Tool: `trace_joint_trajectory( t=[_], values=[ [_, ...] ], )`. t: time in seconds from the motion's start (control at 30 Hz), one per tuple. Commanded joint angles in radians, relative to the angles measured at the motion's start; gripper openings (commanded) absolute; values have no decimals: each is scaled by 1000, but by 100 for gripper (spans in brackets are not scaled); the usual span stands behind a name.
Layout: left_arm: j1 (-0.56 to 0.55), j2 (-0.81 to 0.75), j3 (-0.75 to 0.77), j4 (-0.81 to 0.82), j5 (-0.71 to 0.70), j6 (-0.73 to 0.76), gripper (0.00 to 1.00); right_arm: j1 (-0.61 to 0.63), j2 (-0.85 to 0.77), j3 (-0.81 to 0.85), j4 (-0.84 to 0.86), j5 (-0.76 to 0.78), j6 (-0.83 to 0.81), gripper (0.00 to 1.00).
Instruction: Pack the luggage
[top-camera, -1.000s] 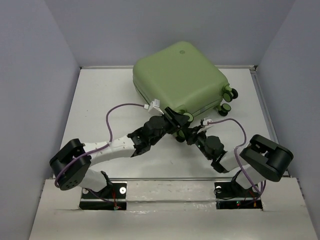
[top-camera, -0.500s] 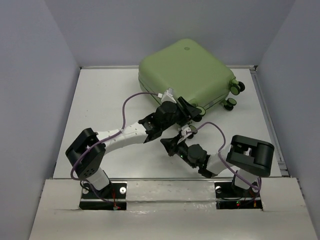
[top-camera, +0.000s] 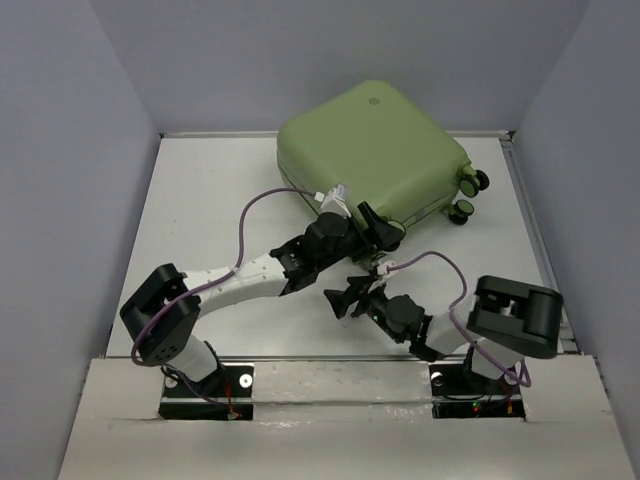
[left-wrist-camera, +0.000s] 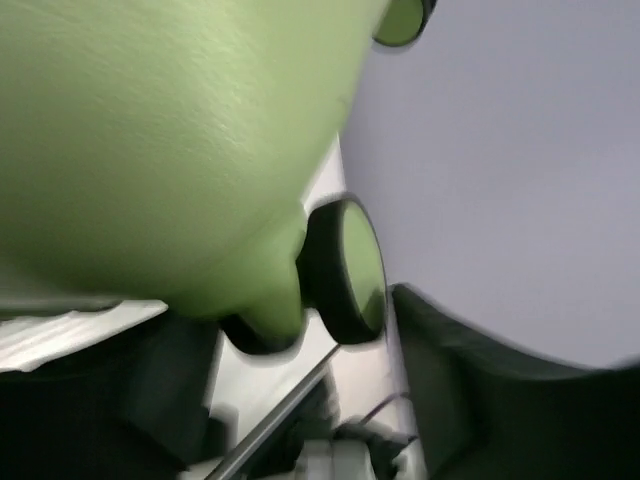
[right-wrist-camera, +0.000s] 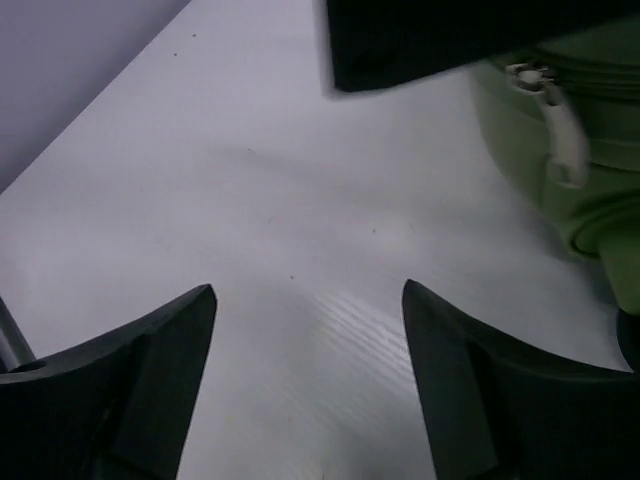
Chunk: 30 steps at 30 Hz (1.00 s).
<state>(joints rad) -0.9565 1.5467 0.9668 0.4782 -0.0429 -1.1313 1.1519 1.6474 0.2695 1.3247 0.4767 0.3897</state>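
White tabletop was seen bearing the suitcase closed, packing judged near done, left gripper spread around a corner wheel, right gripper parted, empty.

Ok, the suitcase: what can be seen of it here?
The luggage is a pale sage-green hard shell with rounded corners, closed, lying flat and askew at the far side of the table. A small round emblem faces up; green-and-black caster wheels point right. A pale zipper pull hangs at its seam. The left gripper is at its near edge, jaws open either side of a caster; contact is unclear.
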Motion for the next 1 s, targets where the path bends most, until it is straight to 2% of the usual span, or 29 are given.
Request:
trace_joint_trajectory(
  t=[0.0, 0.03, 0.1, 0.13, 0.17, 0.2, 0.3, 0.33, 0.4, 0.57, 0.67, 0.83, 0.87, 0.97],
  values=[
    [-54, -238, 20, 94, 54, 210, 99, -8, -288, -21, -199, 49, 107, 86],
    [-54, -290, 12, 64, -3, 278, 99, -8, -349, -3, -464, 72, 130, 88],
    [-47, -351, -6, -27, -44, 333, 99, -8, -506, 17, -614, 76, 135, 90],
    [-45, -416, -22, -58, -95, 384, 99, -8, -559, 34, -789, 89, 146, 90],
    [-44, -448, -30, -128, -121, 405, 99, -8, -655, 80, -887, 102, 152, 93],
    [-39, -480, -37, -165, -147, 422, 99, -8, -691, 80, -973, 112, 161, 94],
    [-15, -640, -127, -280, -212, 487, 99, -8, -777, 245, -1377, 187, 178, 100],
    [-14, -640, -128, -302, -212, 493, 99, -8, -778, 246, -1378, 188, 178, 100],
    [-13, -675, -201, -325, -201, 504, 96, -8, -772, 332, -1559, 249, 179, 100],
    [-11, -631, -353, -264, -128, 540, 90, -58, -745, 497, -1685, 295, 97, 100],
    [-11, -551, -369, -196, -69, 577, 86, -139, -729, 554, -1727, 278, 39, 100],
    [-11, -401, -309, -133, -29, 636, 83, -267, -640, 678, -1765, 139, -136, 100],
    [-10, -360, -288, -125, -29, 651, 82, -300, -621, 721, -1769, 70, -159, 100],
    [-10, -289, -255, -102, -31, 673, 81, -334, -540, 792, -1771, -10, -228, 100]
  ],
)
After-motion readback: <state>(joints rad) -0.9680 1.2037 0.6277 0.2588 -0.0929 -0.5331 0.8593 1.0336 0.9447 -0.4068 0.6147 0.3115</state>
